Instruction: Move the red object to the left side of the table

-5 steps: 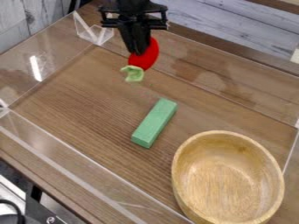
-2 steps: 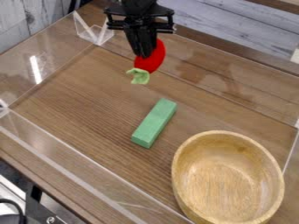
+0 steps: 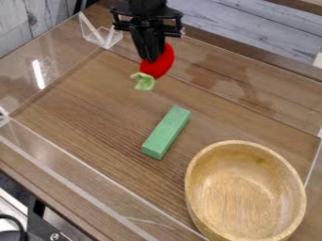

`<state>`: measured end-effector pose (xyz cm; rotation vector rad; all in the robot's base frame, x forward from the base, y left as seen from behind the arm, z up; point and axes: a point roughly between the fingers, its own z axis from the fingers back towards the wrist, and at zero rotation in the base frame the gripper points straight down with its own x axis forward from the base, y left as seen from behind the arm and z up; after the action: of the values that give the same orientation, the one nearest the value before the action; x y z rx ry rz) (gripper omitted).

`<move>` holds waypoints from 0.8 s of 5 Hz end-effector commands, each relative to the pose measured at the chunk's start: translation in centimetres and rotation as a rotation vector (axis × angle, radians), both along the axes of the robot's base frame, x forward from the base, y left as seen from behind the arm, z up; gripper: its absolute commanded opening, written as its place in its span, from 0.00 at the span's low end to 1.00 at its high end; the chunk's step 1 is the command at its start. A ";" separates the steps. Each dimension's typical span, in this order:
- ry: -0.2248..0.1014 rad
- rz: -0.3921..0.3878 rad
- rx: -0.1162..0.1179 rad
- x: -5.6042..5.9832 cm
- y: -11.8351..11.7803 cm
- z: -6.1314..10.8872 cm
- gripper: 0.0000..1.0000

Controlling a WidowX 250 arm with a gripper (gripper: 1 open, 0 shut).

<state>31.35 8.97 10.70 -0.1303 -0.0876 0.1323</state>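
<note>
Small rounded red toy fruit (image 3: 158,62) with pale green leafy end, clamped between the closed fingers of the black gripper (image 3: 152,55), hanging above the brown wood-grain table (image 3: 88,122) toward 12 o'clock, leaf pointing to 8 o'clock. Green rectangular block (image 3: 167,131) lying flat at 6 o'clock from the fruit, well apart. Round wooden bowl (image 3: 246,191) farther out at 5 o'clock, near the clear acrylic wall (image 3: 75,202).

Black arm at the far edge, hand (image 3: 151,54) pointing straight down, fingers clamped shut.
</note>
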 end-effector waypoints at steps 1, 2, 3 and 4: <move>-0.049 -0.021 0.034 1.2 2.6 1.9 0.00; -0.033 -0.018 0.044 0.9 3.3 1.0 0.00; -0.019 -0.031 0.048 0.8 3.1 0.1 0.00; -0.005 0.001 0.049 0.6 3.5 -0.7 0.00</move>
<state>31.82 11.91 8.60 -0.1009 -0.0546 0.1218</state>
